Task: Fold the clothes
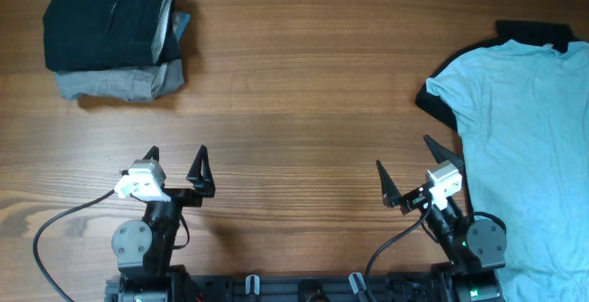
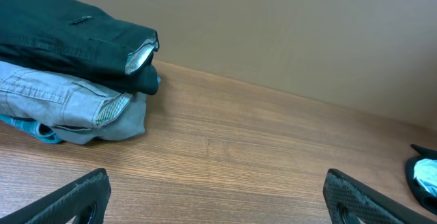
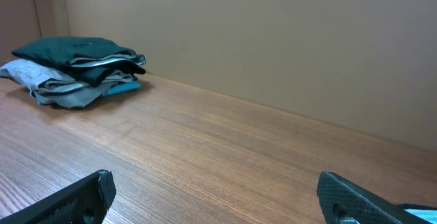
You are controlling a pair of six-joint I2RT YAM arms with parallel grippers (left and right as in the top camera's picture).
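Folded black shorts (image 1: 106,18) lie on top of folded grey shorts (image 1: 118,83) at the far left; a bit of blue cloth (image 1: 182,21) peeks out beside them. The stack also shows in the left wrist view (image 2: 68,33) and the right wrist view (image 3: 75,53). A pale blue T-shirt (image 1: 529,127) with dark collar and sleeve trim lies spread out at the right edge. My left gripper (image 1: 177,157) is open and empty near the front left. My right gripper (image 1: 407,158) is open and empty near the front, just left of the T-shirt.
The wooden table (image 1: 304,109) spans the view. A plain wall stands behind its far edge (image 3: 273,46). The arm bases and cables sit at the front edge.
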